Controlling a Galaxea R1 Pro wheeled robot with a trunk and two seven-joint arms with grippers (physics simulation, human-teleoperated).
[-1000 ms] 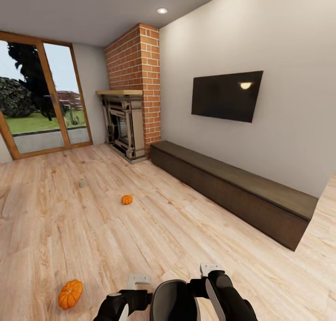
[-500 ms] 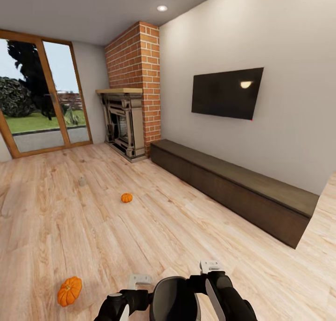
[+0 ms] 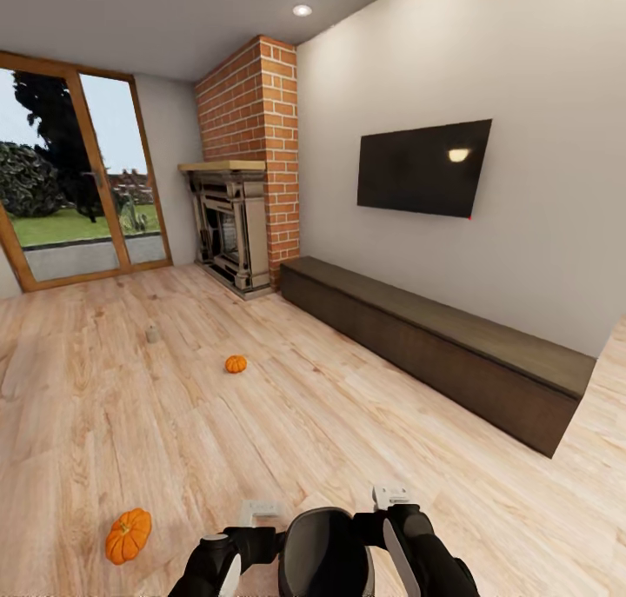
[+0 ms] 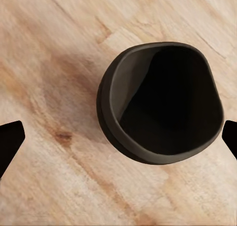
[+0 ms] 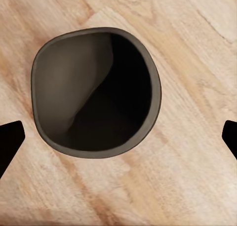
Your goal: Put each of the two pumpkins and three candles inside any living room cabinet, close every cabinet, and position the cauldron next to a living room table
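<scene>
CHANGE: view drifted slightly; pumpkins sit marginally higher in it than a second ago | LEFT GRIPPER (image 4: 118, 139): spread wide, empty | RIGHT GRIPPER (image 5: 118, 139): same | CAULDRON (image 3: 326, 552): between arms | LARGE PUMPKIN (image 3: 129, 534): near left | SMALL PUMPKIN (image 3: 236, 364): mid-floor | CANDLE (image 3: 153, 333): far left | CABINET (image 3: 435, 354): closed, right wall | NOTHING STOWED

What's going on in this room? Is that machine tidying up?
A two-armed robot stands on the wooden floor of a living room with a dark cauldron right in front of it, between its arms. Both wrist views look down into the cauldron, and the left gripper and right gripper are open, holding nothing. Two pumpkins, one near and one farther off, and a candle lie on the floor. The long low cabinet under the television is shut.
</scene>
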